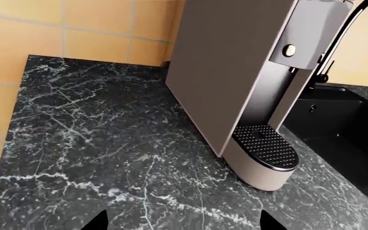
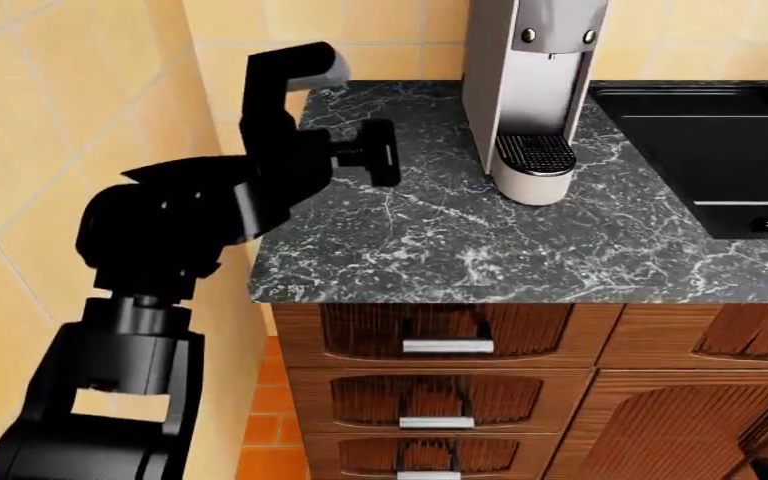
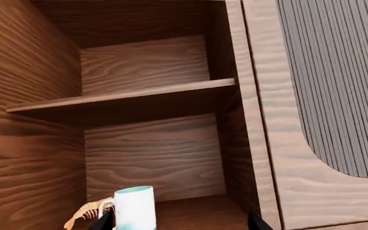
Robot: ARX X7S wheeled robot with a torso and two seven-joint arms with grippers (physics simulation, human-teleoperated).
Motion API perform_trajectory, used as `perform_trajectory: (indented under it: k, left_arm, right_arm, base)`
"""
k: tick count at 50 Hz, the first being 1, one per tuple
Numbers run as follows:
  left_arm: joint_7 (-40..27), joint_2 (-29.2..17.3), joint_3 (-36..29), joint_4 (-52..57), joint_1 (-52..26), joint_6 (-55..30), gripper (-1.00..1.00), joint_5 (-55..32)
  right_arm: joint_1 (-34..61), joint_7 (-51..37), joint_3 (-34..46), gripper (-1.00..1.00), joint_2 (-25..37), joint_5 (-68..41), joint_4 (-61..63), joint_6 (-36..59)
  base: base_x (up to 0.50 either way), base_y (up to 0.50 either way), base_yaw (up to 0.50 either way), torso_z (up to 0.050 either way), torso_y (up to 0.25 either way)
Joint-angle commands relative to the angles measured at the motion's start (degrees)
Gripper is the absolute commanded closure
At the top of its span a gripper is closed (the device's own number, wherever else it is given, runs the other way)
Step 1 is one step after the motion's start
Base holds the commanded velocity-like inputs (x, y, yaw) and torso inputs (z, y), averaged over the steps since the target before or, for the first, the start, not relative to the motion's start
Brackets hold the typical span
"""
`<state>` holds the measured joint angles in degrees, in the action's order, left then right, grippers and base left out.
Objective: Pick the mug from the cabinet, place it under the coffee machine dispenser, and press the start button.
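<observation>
The white mug (image 3: 134, 208) with a pale teal inside stands upright on the lower cabinet shelf (image 3: 197, 211), handle towards the cabinet's side wall. My right gripper (image 3: 179, 223) is open in front of it, and the mug sits just inside one fingertip (image 3: 105, 221). The silver-grey coffee machine (image 1: 235, 72) stands on the black marble counter (image 1: 94, 143), with its dispenser head (image 1: 312, 33) over the empty black drip tray (image 1: 266, 146). My left gripper (image 1: 184, 224) is open and empty above the counter, facing the machine. It also shows in the head view (image 2: 381, 152), left of the machine (image 2: 531, 60).
A tan object (image 3: 80, 215) lies beside the mug. An upper shelf (image 3: 120, 100) and a ribbed cabinet door (image 3: 337, 86) frame the opening. A black sink (image 2: 718, 150) with a faucet (image 1: 347, 33) lies right of the machine. Wooden drawers (image 2: 444, 345) sit below the counter.
</observation>
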<state>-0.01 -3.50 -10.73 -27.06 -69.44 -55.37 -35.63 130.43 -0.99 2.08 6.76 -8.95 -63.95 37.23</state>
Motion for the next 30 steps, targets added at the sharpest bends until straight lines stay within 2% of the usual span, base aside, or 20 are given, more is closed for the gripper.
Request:
perform_trajectory:
  k: [1,10,30]
  left_arm:
    - [-0.12,0.12,-0.77,-1.66,-0.90,-1.81,-1.00,-1.77]
    - [-0.12,-0.28,-1.18,-2.52,-1.56,-1.60,-1.00,-2.44]
    - [-0.31,-1.01,-2.29,-2.29,-1.51,-1.33,-1.00,-3.76]
  right_arm:
    - [4.52,3.07,-0.86,-1.00,-2.21,2.96,-10.90,2.40]
    - [4.31,4.33,1.45,-1.00,-2.54,6.77,-10.97,0.53]
    - [4.26,4.85,2.33,-1.00,-2.84,8.35,-10.97,-0.62]
  base:
    - [0.00,0.00,0.00,0.000,0.000]
    - [0.00,0.00,0.00,0.000,0.000]
    - [0.15,0.46,0.00,0.000,0.000]
